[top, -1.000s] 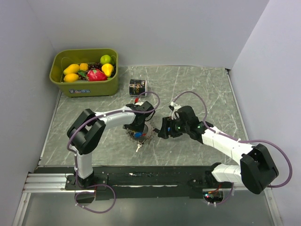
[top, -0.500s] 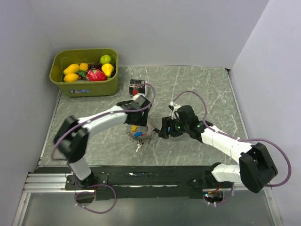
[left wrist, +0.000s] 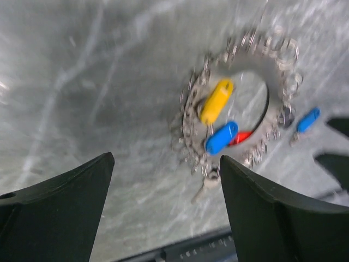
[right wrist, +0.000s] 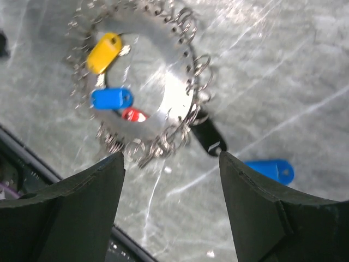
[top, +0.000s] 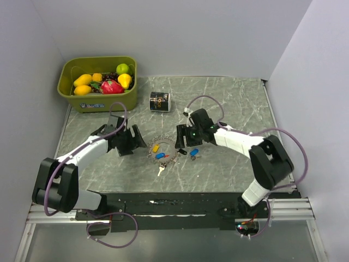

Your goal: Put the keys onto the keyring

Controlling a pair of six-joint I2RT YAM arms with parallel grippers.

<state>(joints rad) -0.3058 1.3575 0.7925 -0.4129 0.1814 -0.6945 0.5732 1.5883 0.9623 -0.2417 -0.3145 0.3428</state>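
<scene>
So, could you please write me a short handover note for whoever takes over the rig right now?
Left gripper: open, empty, just left of the keyring.
Right gripper: open, empty, at the keyring's right edge.
Keyring lies flat on the table. A yellow tag, blue tag and red tag lie inside it; whether they are threaded on, I cannot tell.
Left to do: a blue key lies loose, right of the keyring.

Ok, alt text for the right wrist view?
A keyring fringed with small metal loops lies on a marbled table, a yellow tag, a blue tag and a red tag inside it. A black tag sits at its rim, another blue tag lies apart, and the right gripper hangs open above.
</scene>
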